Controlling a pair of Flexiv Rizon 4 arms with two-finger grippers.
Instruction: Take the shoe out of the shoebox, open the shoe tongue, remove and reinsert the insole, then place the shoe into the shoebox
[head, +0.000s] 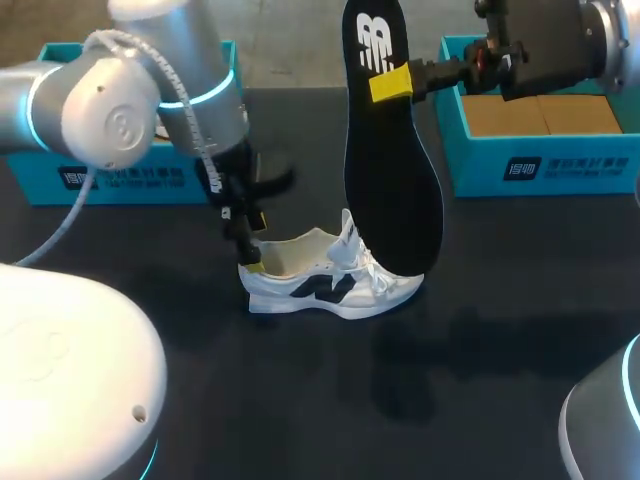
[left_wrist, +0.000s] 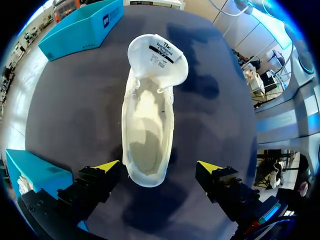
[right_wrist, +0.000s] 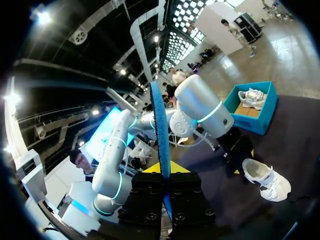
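right gripper clamped on insole, hanging upright, toe-end down over shoe; left gripper spread wide, straddling heel.

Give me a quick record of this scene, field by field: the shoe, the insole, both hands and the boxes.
shoe: white shoe upright on the table, tongue folded open, insole out
insole: black insole held on end in the air, lower end by the toe; contact unclear
right hand: right hand shut on the insole near its upper end
left hand: left hand open, fingers either side of the heel
boxes: blue left box and right box at the table's back
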